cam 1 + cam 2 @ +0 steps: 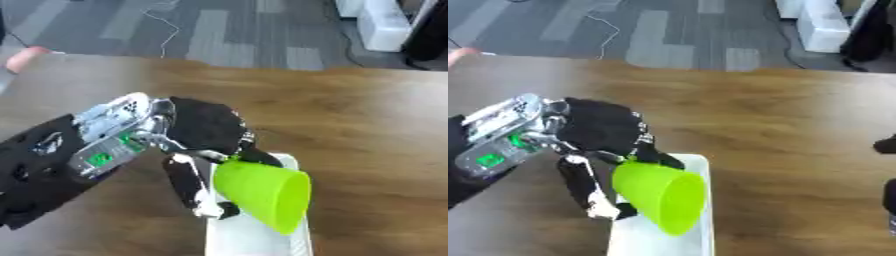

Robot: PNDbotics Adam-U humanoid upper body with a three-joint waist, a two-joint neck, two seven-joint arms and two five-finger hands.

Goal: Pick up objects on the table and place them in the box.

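Holding the green cup [262, 192] by its narrow end, my left hand [203, 134] has its fingers and thumb curled round the base, so the cup hangs tilted with its open mouth pointing down and toward my right. It sits directly over the white box [697, 165], whose rim shows just behind and below the cup on the wooden table [350, 115]. I judge this as the release step, with the cup not yet inside. My worry is the tilt: if I let go from here, the cup could land on its side against the near rim, roll along the narrow box and tip out onto the table. The box looks slim next to the cup's mouth, so a small sideways drift of my wrist could also catch the wall and nudge the box askew. My right hand [885, 145] only shows as a dark shape at the edge of the right eye view, and I cannot tell how its fingers stand.
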